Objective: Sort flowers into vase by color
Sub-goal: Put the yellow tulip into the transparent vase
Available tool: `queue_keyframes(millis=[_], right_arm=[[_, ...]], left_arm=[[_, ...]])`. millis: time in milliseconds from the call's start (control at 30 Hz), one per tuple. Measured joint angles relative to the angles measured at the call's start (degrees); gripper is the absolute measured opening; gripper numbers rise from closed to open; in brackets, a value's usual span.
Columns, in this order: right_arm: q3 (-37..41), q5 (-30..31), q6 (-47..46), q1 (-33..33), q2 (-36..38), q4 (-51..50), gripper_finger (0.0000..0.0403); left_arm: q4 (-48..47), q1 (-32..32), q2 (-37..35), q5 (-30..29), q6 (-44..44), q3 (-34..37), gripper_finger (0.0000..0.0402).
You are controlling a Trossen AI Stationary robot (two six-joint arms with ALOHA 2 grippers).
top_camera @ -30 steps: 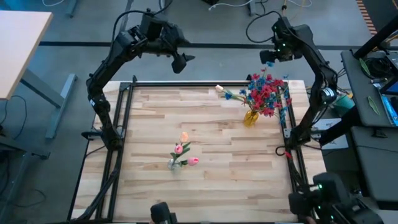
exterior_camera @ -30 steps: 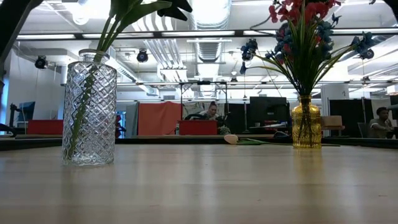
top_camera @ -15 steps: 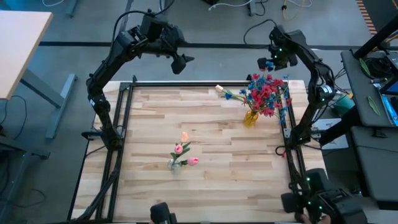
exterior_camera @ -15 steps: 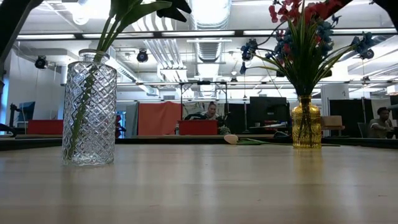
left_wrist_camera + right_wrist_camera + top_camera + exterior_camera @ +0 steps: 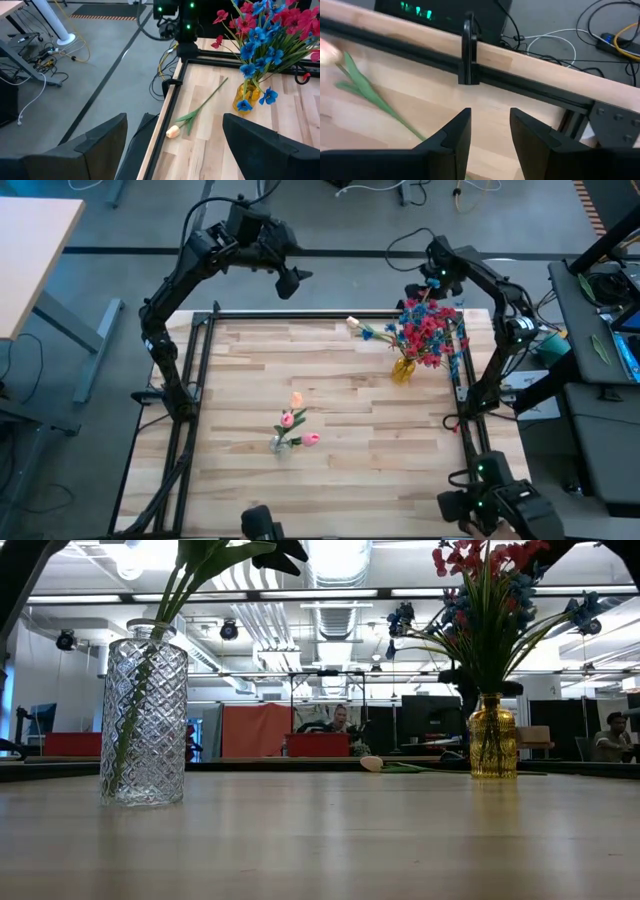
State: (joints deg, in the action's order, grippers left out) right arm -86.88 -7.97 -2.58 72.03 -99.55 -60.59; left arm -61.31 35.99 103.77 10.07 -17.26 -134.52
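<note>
One cream-budded flower (image 5: 196, 111) lies flat on the bench (image 5: 350, 400) beside the amber vase (image 5: 403, 368). The right gripper (image 5: 415, 288), jaws empty and partly spread, hangs behind the bouquet (image 5: 430, 330); descending, it may snag blooms and tip the vase. The left gripper (image 5: 289, 282) waits spread.

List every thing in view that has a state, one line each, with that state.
Clear vase: upright, holds pink and peach buds.
Amber vase: upright, holds red and blue flowers.
Loose cream tulip: lying flat on the table's far edge, in no vase.
Left gripper: open, empty, raised beyond the table's far edge.
Right gripper: part open, empty, above the far edge near the loose tulip.
</note>
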Motion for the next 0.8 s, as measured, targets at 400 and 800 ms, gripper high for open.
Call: queue_keyframes(millis=[400, 800], right_arm=[[10.4, -8.9, 9.7, -1.8, 0.0, 10.2, 0.0202], [16.1, -17.6, 20.3, -7.2, 0.0, 19.6, 0.0208]], left_arm=[[0.0, 0.0, 0.0, 0.0, 0.1, 0.0, 0.0310], [-0.2, 0.0, 0.0, 0.0, 0.3, 0.0, 0.0310]])
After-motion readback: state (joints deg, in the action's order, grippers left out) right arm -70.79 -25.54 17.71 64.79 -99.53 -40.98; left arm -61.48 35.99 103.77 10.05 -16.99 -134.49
